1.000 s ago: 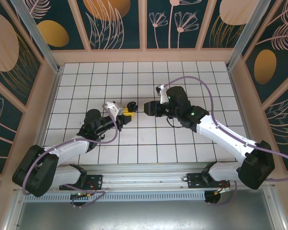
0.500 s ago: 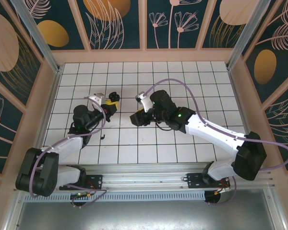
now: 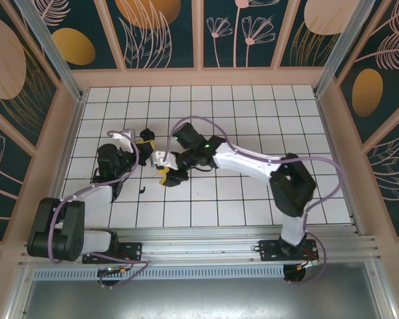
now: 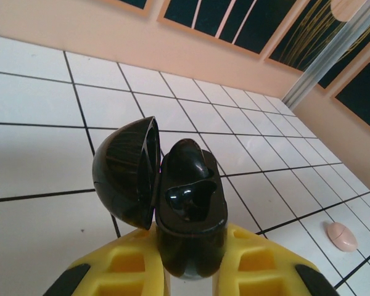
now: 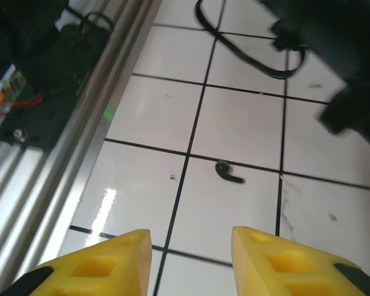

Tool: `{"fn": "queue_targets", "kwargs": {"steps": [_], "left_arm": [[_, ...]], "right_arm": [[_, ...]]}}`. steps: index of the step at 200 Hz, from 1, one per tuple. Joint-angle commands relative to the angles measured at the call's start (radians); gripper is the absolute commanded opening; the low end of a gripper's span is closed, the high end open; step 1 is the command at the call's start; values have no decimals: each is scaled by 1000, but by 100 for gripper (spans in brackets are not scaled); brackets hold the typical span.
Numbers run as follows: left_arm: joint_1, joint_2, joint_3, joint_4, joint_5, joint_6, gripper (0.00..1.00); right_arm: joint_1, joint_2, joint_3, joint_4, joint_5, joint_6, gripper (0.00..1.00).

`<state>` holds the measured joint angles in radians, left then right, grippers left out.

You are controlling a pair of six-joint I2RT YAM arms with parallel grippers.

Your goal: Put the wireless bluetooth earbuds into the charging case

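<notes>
**A:** Where is the case (image 4: 188, 203)?

**B:** The left jaws are clamped on its lower half, one yellow finger (image 4: 120, 268) on each side. It is glossy black. The lid (image 4: 126, 172) is swung open to the left in the left wrist view, and the dark well faces the camera. I cannot tell whether anything sits in that well.

**A:** And from above?

**B:** The case (image 3: 146, 133) is at the tip of the left arm (image 3: 110, 163), over the left part of the desk (image 3: 253, 106).

**A:** The right jaws?

**B:** They are apart with nothing between them. The right arm (image 3: 246, 159) reaches across to the left side, and its jaws hang near the case but do not touch it.

**A:** Any earbuds?

**B:** One black earbud (image 5: 228, 172) lies on a white tile just below a grout line. It is ahead of the gap between the right jaws and nothing touches it. From above, that earbud (image 3: 141, 191) lies just left of the right jaws, nearer the front rail (image 5: 80, 123) than the case is.

**A:** Anything else?

**B:** A small pale pink piece (image 4: 341, 236) lies on a tile well to the right of the case. It is too small for me to tell what it is. A black cable (image 5: 253, 55) loops over the tiles beyond the earbud.
</notes>
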<state>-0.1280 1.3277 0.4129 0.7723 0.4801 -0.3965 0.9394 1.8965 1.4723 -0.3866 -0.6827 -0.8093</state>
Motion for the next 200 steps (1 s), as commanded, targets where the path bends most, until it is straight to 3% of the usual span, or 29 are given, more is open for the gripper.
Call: {"fn": "queue_targets", "kwargs": {"steps": [1, 39, 110, 200], "left_arm": [[15, 22, 54, -34, -21, -6, 2], [37, 52, 69, -47, -48, -25, 2], [121, 58, 66, -68, -72, -58, 2], [161, 63, 72, -93, -89, -48, 2]], "right_arm": [[23, 71, 56, -44, -30, -168, 39], [45, 165, 50, 80, -15, -184, 40], [70, 341, 190, 134, 16, -186, 40], [92, 525, 386, 74, -49, -194, 36]]}}
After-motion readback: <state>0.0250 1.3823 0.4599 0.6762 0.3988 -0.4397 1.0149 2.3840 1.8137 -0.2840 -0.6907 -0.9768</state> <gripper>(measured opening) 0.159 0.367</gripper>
